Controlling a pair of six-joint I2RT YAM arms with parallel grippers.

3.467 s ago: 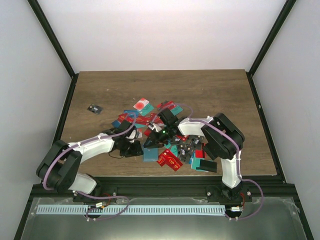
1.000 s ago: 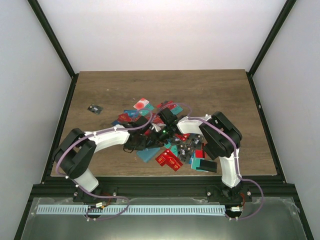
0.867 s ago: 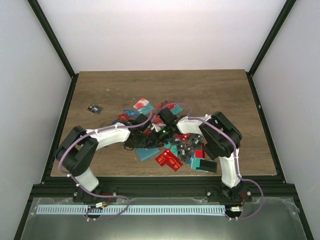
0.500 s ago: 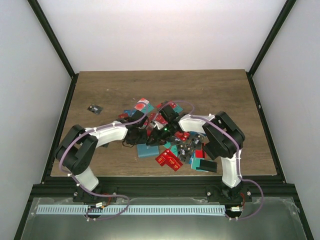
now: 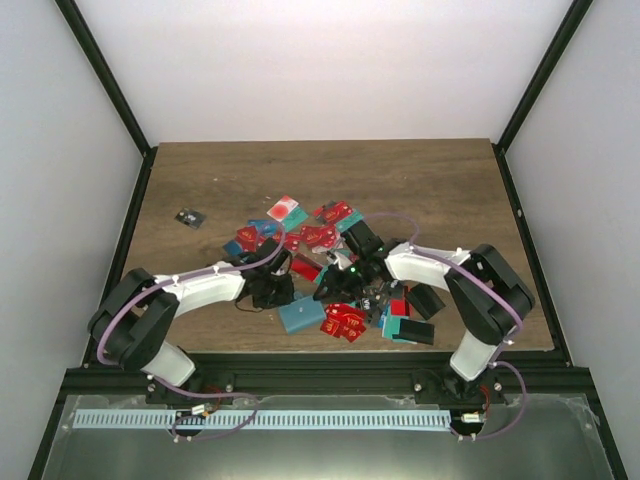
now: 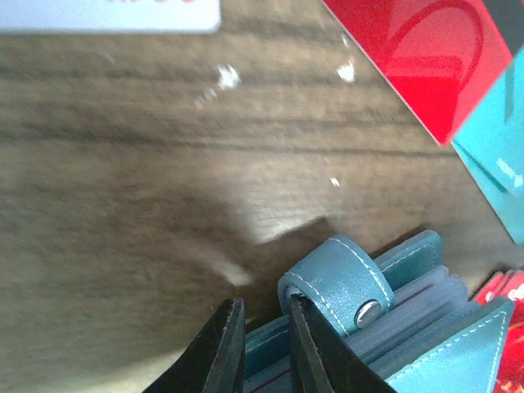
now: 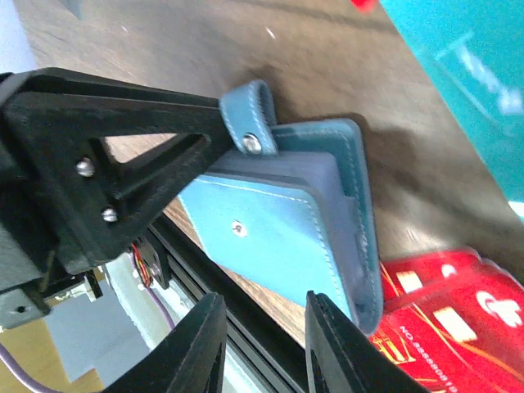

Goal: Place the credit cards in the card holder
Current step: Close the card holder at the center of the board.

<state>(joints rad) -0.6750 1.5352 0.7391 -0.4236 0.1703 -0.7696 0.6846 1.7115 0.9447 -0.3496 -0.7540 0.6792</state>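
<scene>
The teal card holder (image 5: 303,315) lies on the wood near the front edge, in front of the pile of credit cards (image 5: 320,238). My left gripper (image 5: 286,297) is shut on the card holder (image 6: 426,344) at its snap strap (image 6: 337,282); one finger (image 6: 307,344) sits inside the strap loop. My right gripper (image 5: 325,293) hovers at the holder's right side. In its wrist view it (image 7: 264,296) is open, with the folded card holder (image 7: 270,221) just beyond its fingertips and nothing gripped. Red credit cards (image 7: 442,315) lie beside it.
A red card (image 6: 426,57), a teal card (image 6: 499,155) and a white card (image 6: 106,10) lie around the left gripper. Black cases (image 5: 425,300) and a teal block (image 5: 405,328) sit at the right. A small dark item (image 5: 188,218) lies far left. The black table rail (image 7: 246,344) is close.
The left jaws have narrowed onto the holder's strap. The holder has shifted slightly toward the front edge. The right arm's elbow has swung right and its gripper has come nearer.
</scene>
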